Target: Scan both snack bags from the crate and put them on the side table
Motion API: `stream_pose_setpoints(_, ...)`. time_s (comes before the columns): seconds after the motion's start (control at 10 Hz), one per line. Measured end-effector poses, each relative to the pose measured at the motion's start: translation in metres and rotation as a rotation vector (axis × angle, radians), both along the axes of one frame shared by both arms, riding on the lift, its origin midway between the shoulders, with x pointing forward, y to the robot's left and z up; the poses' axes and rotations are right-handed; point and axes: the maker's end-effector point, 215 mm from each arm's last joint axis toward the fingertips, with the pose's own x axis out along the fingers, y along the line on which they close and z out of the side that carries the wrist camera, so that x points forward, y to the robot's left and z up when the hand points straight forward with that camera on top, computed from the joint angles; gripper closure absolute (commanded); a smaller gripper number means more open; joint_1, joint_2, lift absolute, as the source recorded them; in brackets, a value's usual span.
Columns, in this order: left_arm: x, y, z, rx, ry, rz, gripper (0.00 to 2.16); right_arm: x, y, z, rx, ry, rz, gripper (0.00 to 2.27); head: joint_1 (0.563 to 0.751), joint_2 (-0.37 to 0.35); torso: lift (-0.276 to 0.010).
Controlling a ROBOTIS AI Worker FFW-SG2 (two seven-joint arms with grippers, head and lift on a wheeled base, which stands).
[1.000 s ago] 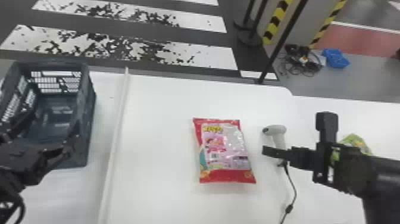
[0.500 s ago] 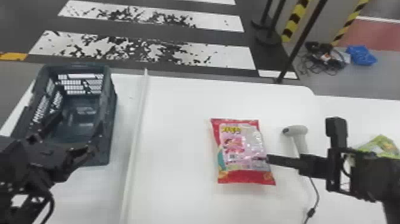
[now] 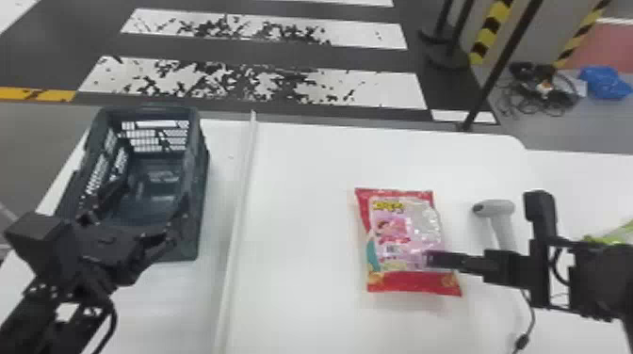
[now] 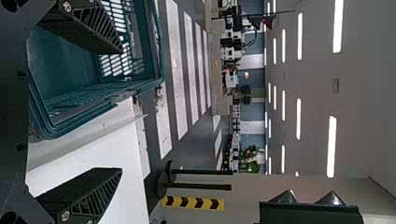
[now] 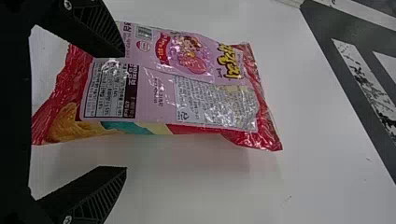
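My right gripper (image 3: 429, 259) is over the near right part of the red and pink snack bag (image 3: 400, 240), which lies on the white table. In the right wrist view the right gripper (image 5: 125, 111) stands open, with the bag (image 5: 163, 88) beyond its fingers and not gripped. At the left, my left gripper (image 3: 136, 216) is above the near part of the dark crate (image 3: 200, 197); no bag can be made out in the crate. The left wrist view has the left gripper (image 4: 121, 110) open beside the crate (image 4: 70, 116). A green snack bag (image 3: 612, 235) lies on the side table (image 3: 588, 188), partly behind my right arm.
A white hand scanner (image 3: 501, 212) stands right of the red bag, its cable (image 3: 531, 310) running toward the near edge. Between crate and bag, a raised white strip (image 3: 240, 207) runs across the table (image 3: 301, 226).
The head view has swung left, so the scene sits farther right in it. My right gripper has moved left from beside the scanner to over the red bag. The left gripper stays by the crate.
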Motion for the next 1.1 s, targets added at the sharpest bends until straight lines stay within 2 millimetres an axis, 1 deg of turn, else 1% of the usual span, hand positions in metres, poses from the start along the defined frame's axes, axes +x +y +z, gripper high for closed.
stream_pose_setpoints(0.1,0.0,0.0,0.0,-0.001,0.0,0.0,0.1,-0.004,0.002,-0.007,0.008,0.033,0.007,0.52,0.695,-0.047,-0.087)
stream_pose_setpoints(0.2,0.0,0.0,0.0,-0.001,-0.001,-0.001,0.1,-0.005,0.005,-0.011,0.02,0.05,0.014,1.47,0.695,-0.043,-0.087)
stream_pose_setpoints(0.3,0.0,0.0,0.001,-0.001,-0.001,-0.001,0.1,-0.005,0.004,-0.014,0.011,0.058,0.018,2.26,0.695,-0.043,-0.087)
stream_pose_setpoints(0.5,0.0,0.0,0.0,-0.001,0.0,-0.002,0.1,-0.007,0.002,-0.015,0.003,0.071,0.018,2.26,0.695,-0.046,-0.087)
stream_pose_setpoints(0.7,0.0,0.0,0.001,-0.001,-0.001,-0.001,0.1,-0.011,0.004,-0.001,0.068,0.068,0.015,2.26,0.695,-0.043,-0.087)
stream_pose_setpoints(0.8,-0.001,0.0,0.001,-0.002,-0.001,-0.001,0.1,-0.011,0.0,0.011,0.094,0.056,-0.002,2.26,0.695,-0.048,-0.087)
stream_pose_setpoints(1.0,-0.001,0.0,0.0,-0.002,0.0,-0.001,0.11,-0.005,-0.007,0.045,0.203,0.004,-0.051,2.26,0.695,-0.055,-0.087)
stream_pose_setpoints(1.1,-0.001,0.0,0.0,-0.002,0.001,0.0,0.12,0.004,-0.018,0.065,0.243,-0.05,-0.09,2.26,0.695,-0.067,-0.087)
